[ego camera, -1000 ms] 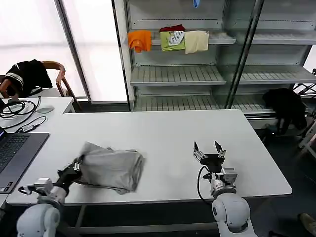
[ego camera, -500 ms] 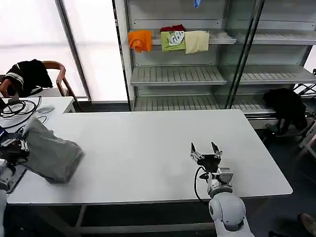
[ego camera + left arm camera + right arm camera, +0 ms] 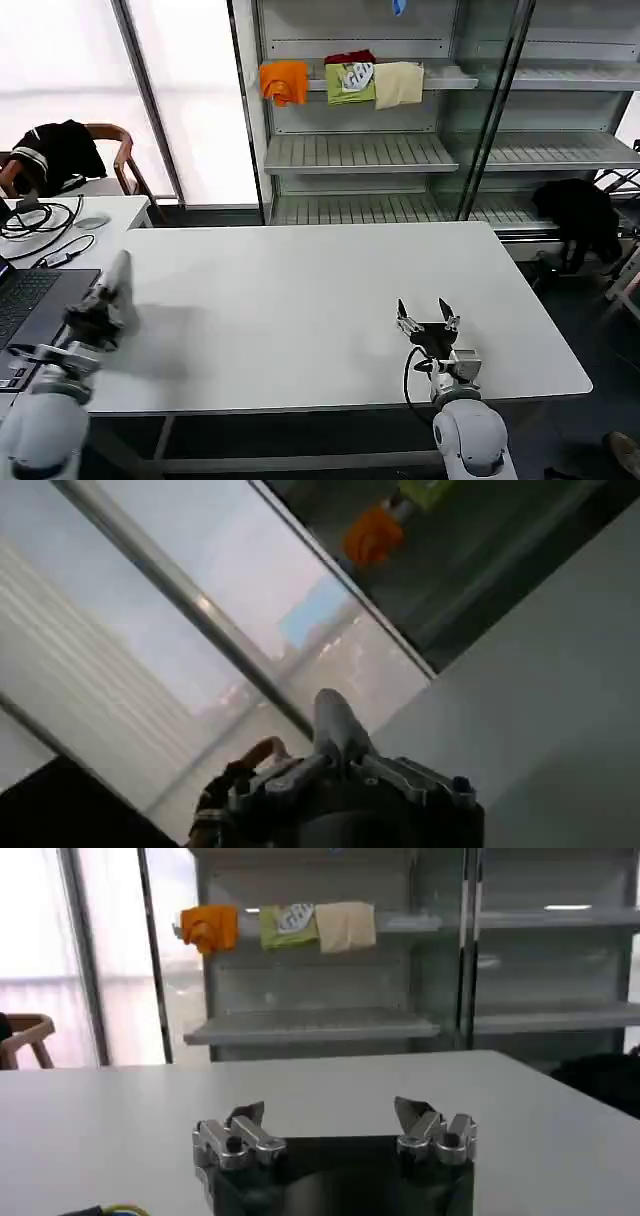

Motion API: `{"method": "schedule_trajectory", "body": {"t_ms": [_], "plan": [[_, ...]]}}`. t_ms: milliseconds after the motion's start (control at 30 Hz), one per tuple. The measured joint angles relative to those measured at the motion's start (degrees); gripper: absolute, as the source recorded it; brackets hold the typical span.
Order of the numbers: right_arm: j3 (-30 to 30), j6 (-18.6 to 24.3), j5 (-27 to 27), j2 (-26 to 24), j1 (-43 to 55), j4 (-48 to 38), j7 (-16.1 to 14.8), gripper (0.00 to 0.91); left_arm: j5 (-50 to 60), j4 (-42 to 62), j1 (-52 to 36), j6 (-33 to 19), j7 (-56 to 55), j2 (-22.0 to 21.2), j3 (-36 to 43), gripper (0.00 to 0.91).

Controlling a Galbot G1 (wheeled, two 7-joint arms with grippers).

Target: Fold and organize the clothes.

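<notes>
I work at the white table (image 3: pixel 300 300). My left gripper (image 3: pixel 100 310) is over the table's left edge, just beside the laptop (image 3: pixel 35 305), and its fingers are pinched shut on a narrow strip of light grey shirt (image 3: pixel 115 285), which stands up from the fingers as a slim fold. From the left wrist the same grey cloth (image 3: pixel 335 725) rises between the fingers, against the window behind the table. My right gripper (image 3: pixel 428 318) sits low over the table near its front edge, right of centre, fingers spread wide and holding nothing; the right wrist view shows the two fingertips (image 3: pixel 245 1118) well apart above bare table.
</notes>
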Motion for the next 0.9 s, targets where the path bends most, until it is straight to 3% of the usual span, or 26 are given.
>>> {"method": "schedule_trajectory", "body": {"t_ms": [367,633,667,700,900], "plan": [[1.62,0.33,0.19,-0.26,-0.62,0.21,-0.15,0.907,3.38,-0.63,-1.05,4.36,-3.5,-9.57,17.56,0.02],[1.13,-0.8,0.02,0.36,0.01,1.36,-0.76,0.907,-3.27,3.39,-5.24,5.69,-8.23,-13.98,26.17,0.03],[0.91,-1.05,-0.03,0.5,0.12,1.59,-0.82,0.907,-4.3,4.08,-5.91,5.77,-8.86,-14.52,27.13,0.312],[0.76,-1.31,-0.11,0.66,0.23,1.85,-0.83,0.907,-5.34,4.74,-6.56,5.8,-9.5,-15.01,28.08,0.907],[-0.08,-3.1,-0.15,1.3,0.61,3.1,-1.28,0.907,-9.47,9.32,-10.42,5.25,-13.62,-18.57,33.53,0.907]]}}
